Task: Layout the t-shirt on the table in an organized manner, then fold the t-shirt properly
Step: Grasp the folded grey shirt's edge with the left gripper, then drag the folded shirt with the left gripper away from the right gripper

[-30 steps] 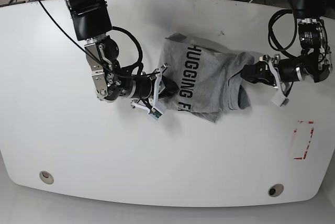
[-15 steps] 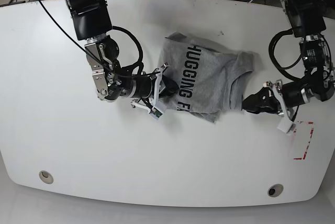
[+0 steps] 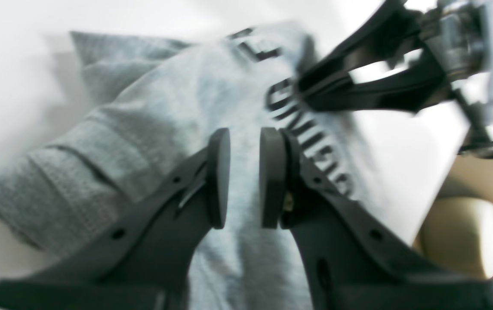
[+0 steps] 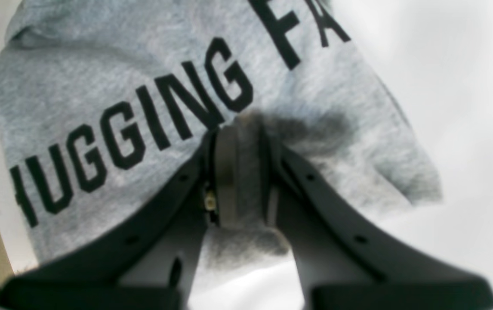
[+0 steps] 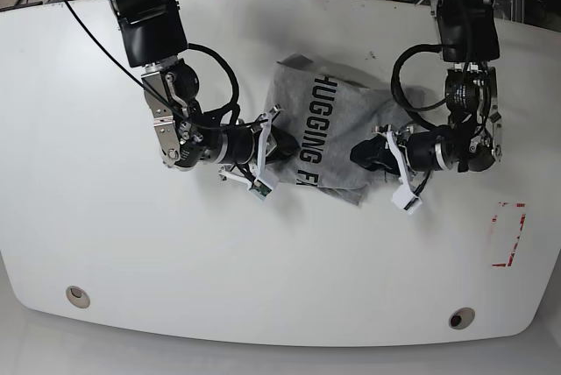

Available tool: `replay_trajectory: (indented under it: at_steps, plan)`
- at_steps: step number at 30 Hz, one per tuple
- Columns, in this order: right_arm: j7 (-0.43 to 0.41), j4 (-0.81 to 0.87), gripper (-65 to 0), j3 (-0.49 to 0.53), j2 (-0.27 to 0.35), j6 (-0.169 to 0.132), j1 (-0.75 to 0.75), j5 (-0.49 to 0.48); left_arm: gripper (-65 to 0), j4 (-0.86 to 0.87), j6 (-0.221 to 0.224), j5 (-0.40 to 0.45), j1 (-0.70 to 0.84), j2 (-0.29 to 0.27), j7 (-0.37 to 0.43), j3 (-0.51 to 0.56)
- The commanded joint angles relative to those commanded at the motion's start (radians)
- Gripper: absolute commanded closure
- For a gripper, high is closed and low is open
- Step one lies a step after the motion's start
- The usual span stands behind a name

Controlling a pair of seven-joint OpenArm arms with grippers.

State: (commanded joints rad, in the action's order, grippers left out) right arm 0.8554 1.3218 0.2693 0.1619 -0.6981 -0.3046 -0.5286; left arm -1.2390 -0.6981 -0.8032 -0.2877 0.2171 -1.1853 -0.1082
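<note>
From the base view, the left claw (image 5: 366, 154) has swung in off the bare desk (image 5: 289, 279) near the red tape mark (image 5: 508, 235), where it hung half a second ago, and now sits over the near edge of the t-shirt (image 5: 346, 134). That garment is bunched in the middle of the desk, half-folded with its lettering sideways, so I would say the laying-out is unfinished and this arm has come back for a fresh hold. The right claw (image 5: 270, 149) has not budged from the shirt's opposite edge. Neither claw's tips can be read from up here; the cloth and the arm bodies cover them.

Through the left wrist camera, the left claw (image 3: 244, 172) hangs over the grey cloth (image 3: 152, 129) with a narrow gap between its pads and nothing in it: released, not yet biting. The picture is smeared by motion, and the black shape at upper right is likely the other arm (image 3: 371, 82), though I cannot be sure.

Through the right wrist camera, the right claw (image 4: 241, 172) is clenched on a pinched-up ridge of the shirt (image 4: 113, 99) just below the printed letters. How many layers it holds is hidden.
</note>
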Motion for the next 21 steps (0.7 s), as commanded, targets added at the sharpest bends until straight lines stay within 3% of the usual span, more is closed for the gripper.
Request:
replay_trajectory:
  at_steps: [6, 10, 14, 21]
  plan:
    - [0.000, 0.020, -8.1, -0.002, 0.002, 0.000, 0.000, -0.002, -11.5, 0.187, 0.000, 0.121, -0.072, 0.080, 0.123, 0.000]
    - [0.000, 0.061, -8.1, -0.002, 0.002, 0.000, 0.014, 0.000, -11.5, 0.218, 0.000, 0.124, -0.123, 0.112, 0.133, -0.003]
    - [0.008, 0.115, -8.6, 0.000, -0.005, 0.000, 0.015, -0.003, -11.5, 0.124, 0.000, 0.035, -0.133, 0.140, 0.129, -0.005]
    - [0.008, 0.235, -8.7, 0.000, -0.008, 0.000, 0.012, 0.006, -11.5, -0.106, 0.000, -0.189, -0.101, 0.123, -0.031, -0.005]
